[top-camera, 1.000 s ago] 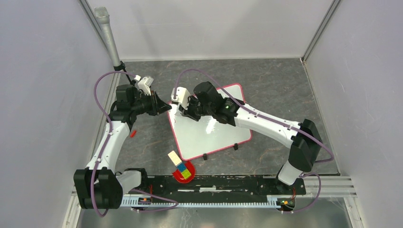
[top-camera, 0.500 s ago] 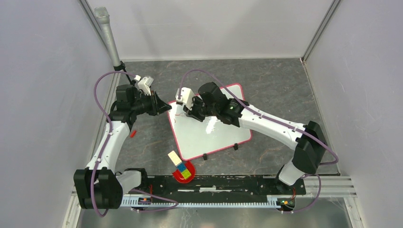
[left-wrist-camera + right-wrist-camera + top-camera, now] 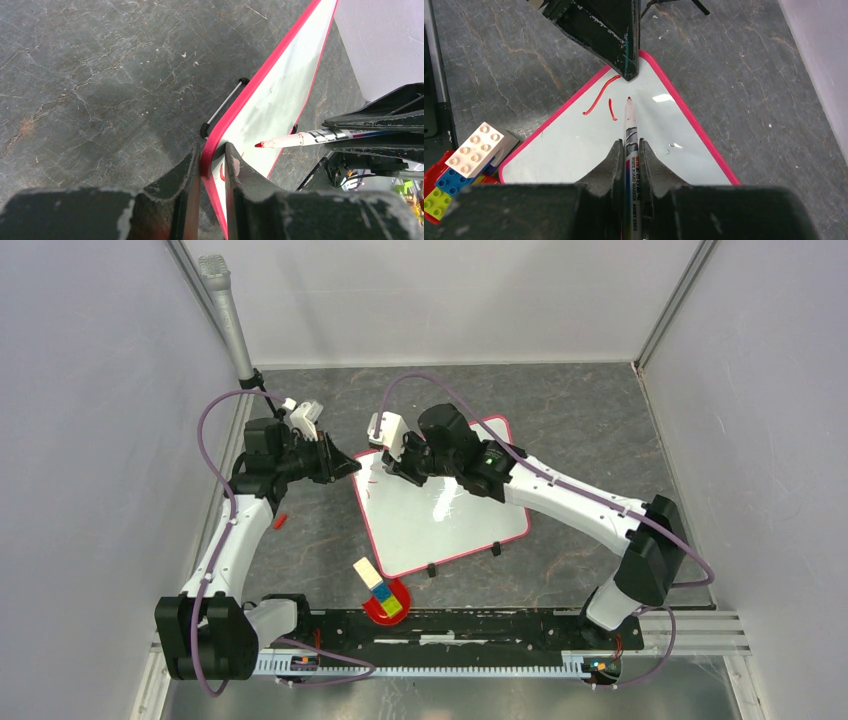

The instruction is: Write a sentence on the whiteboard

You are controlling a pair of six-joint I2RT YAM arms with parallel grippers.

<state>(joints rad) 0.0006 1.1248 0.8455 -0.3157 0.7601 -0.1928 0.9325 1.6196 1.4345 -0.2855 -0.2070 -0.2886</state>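
The whiteboard lies tilted on the dark table, white with a red-pink border. My left gripper is shut on the board's left corner edge, one jaw on each side of the border. My right gripper is shut on a red whiteboard marker, with its jaws round the barrel. The marker's red tip points at the board close to that corner; I cannot tell if it touches. Two short red strokes are on the board beside the tip.
A stack of toy bricks on a red piece stands near the board's front corner and also shows in the right wrist view. Two black clips sit on the board's near edge. A small red piece lies left of the board. A grey pole stands at the back left.
My right gripper has barely moved the marker near the board's left corner. Red strokes now show there. The left arm has not moved.
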